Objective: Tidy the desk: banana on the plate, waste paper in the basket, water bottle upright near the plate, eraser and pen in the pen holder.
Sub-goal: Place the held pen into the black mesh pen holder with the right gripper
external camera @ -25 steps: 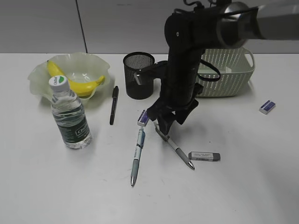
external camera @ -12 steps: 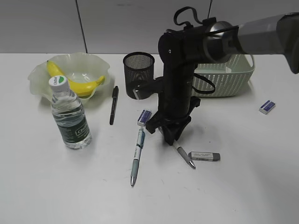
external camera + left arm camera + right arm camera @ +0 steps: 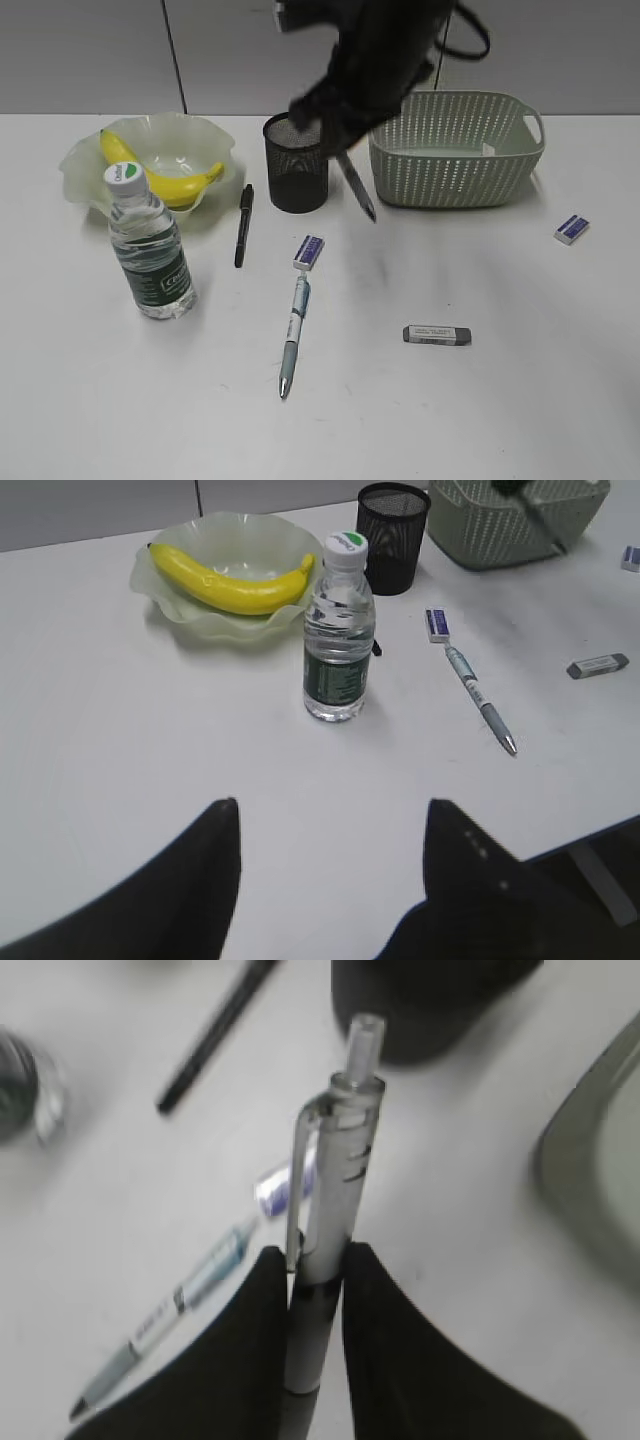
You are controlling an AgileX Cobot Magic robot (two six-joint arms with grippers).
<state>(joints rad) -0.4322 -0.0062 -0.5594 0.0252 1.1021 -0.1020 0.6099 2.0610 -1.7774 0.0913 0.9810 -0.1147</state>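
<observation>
- Right hand [image 3: 315,1260] pinched shut on a silver click pen [image 3: 325,1200], clip side showing; exterior view has that pen [image 3: 356,188] hanging tilted, tip down, between pen holder [image 3: 296,160] and basket [image 3: 455,148], off the worktop [image 3: 500,400].
- Left hand [image 3: 330,880]: two dark fingers spread apart, nothing between them, high over bare worktop.
- Worktop plain white, matte; grey panelled wall behind.
- Pen holder black metal mesh cylinder; basket sage-green perforated plastic, cut-out handles.
- Plate [image 3: 85,175] pale green translucent glass, ruffled rim, banana [image 3: 165,178] lying in it.
- Water bottle [image 3: 150,250] clear plastic, dark green label, upright just in front of plate.
- On worktop: black pen [image 3: 242,225], blue-grey pen [image 3: 293,335] with an eraser [image 3: 309,252] at its top end, grey eraser [image 3: 437,335], small eraser [image 3: 571,229] far right.
- Right wrist view alone shows the grip; arm blurred in exterior view.
</observation>
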